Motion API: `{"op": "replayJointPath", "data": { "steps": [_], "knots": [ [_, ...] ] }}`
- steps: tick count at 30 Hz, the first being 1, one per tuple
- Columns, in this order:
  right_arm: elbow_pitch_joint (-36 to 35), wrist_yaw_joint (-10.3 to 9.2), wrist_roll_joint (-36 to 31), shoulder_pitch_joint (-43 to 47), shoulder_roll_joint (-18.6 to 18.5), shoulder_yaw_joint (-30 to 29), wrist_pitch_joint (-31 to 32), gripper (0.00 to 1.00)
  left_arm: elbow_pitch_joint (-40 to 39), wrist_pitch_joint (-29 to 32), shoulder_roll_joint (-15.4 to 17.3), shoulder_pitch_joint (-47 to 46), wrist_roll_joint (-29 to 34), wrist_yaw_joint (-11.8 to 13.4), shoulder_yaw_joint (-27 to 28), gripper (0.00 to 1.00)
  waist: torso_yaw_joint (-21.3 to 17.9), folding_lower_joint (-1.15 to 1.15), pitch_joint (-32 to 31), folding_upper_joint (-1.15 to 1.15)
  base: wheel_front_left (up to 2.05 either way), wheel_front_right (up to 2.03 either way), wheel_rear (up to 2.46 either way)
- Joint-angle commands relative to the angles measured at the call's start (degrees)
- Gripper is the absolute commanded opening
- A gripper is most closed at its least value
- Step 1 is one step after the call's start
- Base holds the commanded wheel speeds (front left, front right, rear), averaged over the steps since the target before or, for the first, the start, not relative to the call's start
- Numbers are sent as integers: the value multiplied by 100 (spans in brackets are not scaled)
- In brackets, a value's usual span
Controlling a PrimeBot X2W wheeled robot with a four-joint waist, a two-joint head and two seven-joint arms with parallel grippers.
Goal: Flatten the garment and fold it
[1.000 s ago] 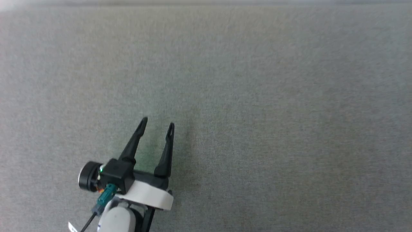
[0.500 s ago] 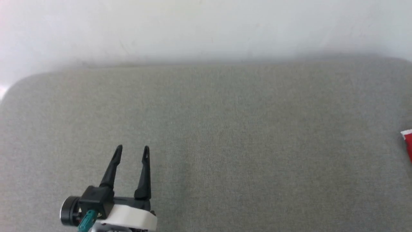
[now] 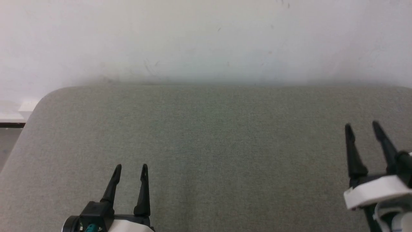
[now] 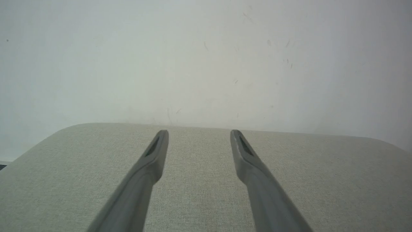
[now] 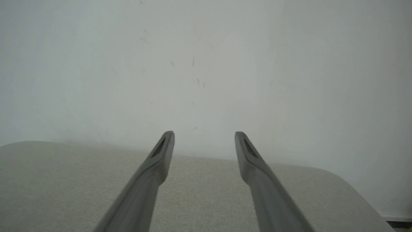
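Evidently both arms are drawing back: the dark two-fingered left gripper and right gripper hover, jaws apart and empty, over the grey-green woven-fabric pad against the scuffed white wall. Where the garment lies cannot be told.

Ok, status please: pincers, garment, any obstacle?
Open and empty: left pincer, right pincer. No grip on garment. Both over flat grey woven fabric surface; white wall behind.
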Motion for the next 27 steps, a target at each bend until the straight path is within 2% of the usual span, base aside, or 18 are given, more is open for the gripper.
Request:
{"op": "replayJointPath", "data": {
  "steps": [1, 9, 24, 25, 27],
  "knots": [
    [-29, -12, 9, 242, 96, 45, -104, 100, 63, -27, -12, 66, -48, 28, -13, 100, 82, 1, -54, -1, 0, 0, 0],
    [213, -12, -179, 924, 435, 112, -499, 100, 384, -27, -7, 140, 22, 16, -123, 100, 159, 1, -92, -1, 0, 0, 0],
    [446, -12, -273, 1047, 506, 212, -667, 100, 479, -27, -8, 85, 13, 53, -138, 100, 169, 1, -132, -1, 0, 0, 0],
    [439, 0, -237, 1000, 479, 199, -639, 0, 479, 0, 0, 102, 14, 24, -139, 0, 169, 1, -132, -1, 0, 0, 0],
    [439, 1, -233, 999, 475, 194, -636, 0, 481, 10, 1, 102, 15, 24, -145, 0, 169, 1, -132, -1, 0, 0, 0]
  ]
}}
